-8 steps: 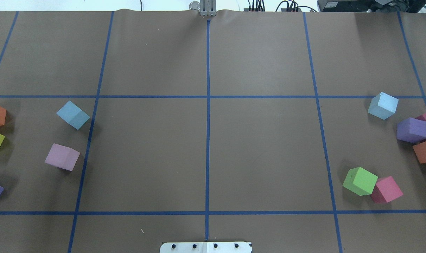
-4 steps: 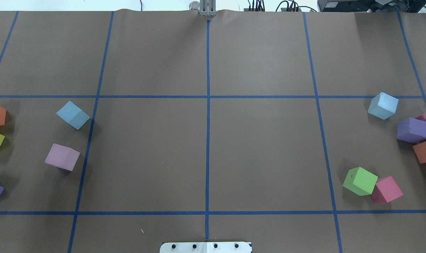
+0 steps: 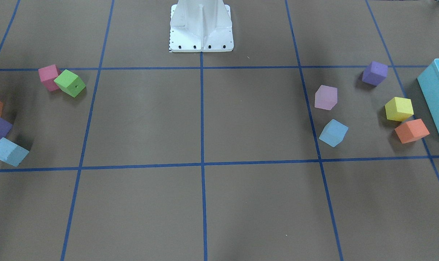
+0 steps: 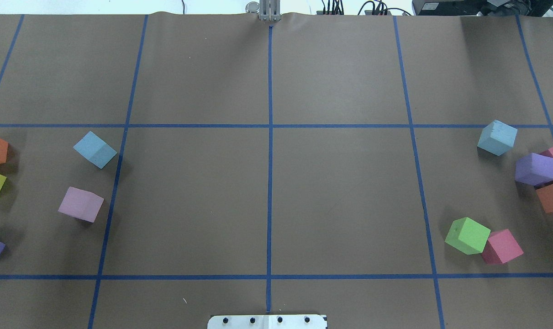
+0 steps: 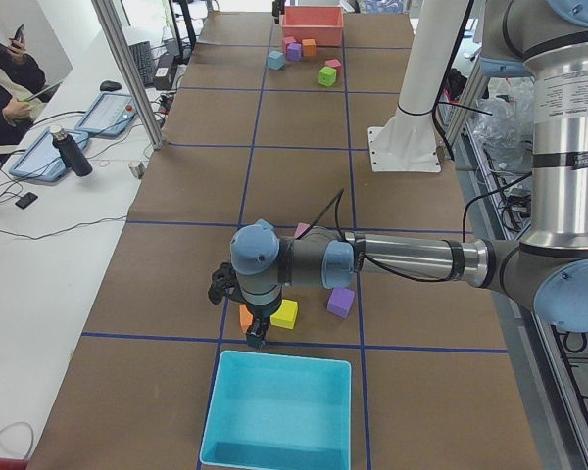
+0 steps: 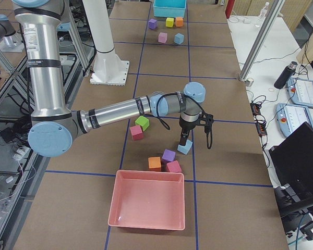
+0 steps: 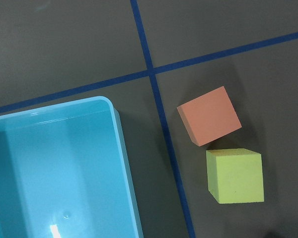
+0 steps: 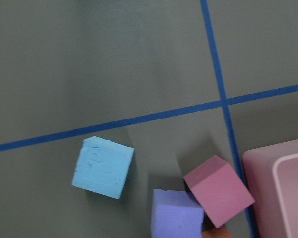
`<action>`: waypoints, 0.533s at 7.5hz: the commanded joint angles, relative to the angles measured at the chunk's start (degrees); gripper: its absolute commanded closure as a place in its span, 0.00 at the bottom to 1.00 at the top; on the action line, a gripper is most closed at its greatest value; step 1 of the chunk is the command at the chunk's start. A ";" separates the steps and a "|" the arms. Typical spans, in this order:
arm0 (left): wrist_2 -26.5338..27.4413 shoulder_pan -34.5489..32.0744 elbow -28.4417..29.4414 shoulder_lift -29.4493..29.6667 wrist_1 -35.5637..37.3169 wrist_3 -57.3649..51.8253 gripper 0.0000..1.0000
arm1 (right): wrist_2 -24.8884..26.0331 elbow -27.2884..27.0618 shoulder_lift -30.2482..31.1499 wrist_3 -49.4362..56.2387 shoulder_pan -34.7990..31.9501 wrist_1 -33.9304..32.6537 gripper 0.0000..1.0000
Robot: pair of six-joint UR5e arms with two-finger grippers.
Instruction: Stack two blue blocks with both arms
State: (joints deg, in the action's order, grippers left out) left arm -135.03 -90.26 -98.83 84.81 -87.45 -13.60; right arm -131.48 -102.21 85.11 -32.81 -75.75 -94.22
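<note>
One blue block (image 4: 95, 149) lies on the robot's left side of the table, also in the front view (image 3: 333, 132). The other blue block (image 4: 497, 137) lies on the right side, and shows in the front view (image 3: 9, 151) and the right wrist view (image 8: 103, 167). My left gripper (image 5: 258, 338) hangs high above the table near the orange cube (image 7: 209, 115) and yellow cube (image 7: 235, 175), away from its blue block. My right gripper (image 6: 182, 140) hangs high above the table near the right blue block (image 6: 185, 148). I cannot tell whether either gripper is open or shut.
A turquoise bin (image 5: 279, 411) stands at the table's left end and a pink bin (image 6: 147, 200) at the right end. Purple (image 4: 535, 168), pink (image 4: 502, 246), green (image 4: 467, 235) and orange (image 4: 552, 197) cubes lie near the right blue block. A lilac cube (image 4: 81, 204) lies near the left one.
A small dark part has come in at the right edge of the overhead view, near the right blue block. No block has moved.
</note>
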 commanded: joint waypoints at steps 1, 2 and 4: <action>0.12 0.00 0.04 0.00 0.00 0.06 0.02 | 0.78 1.83 -3.00 -4.70 3.93 0.00 0.00; 0.12 0.00 0.04 0.00 0.00 -0.02 0.02 | 1.92 4.19 -5.28 -7.77 5.68 1.04 0.00; 0.03 0.00 0.04 -0.17 0.00 -0.02 0.02 | 2.98 13.75 -5.04 -16.80 8.06 20.29 0.00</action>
State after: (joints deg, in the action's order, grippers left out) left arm -135.00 -90.26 -98.79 84.74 -87.45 -13.62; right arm -129.12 -94.11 80.36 -43.83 -69.40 -84.96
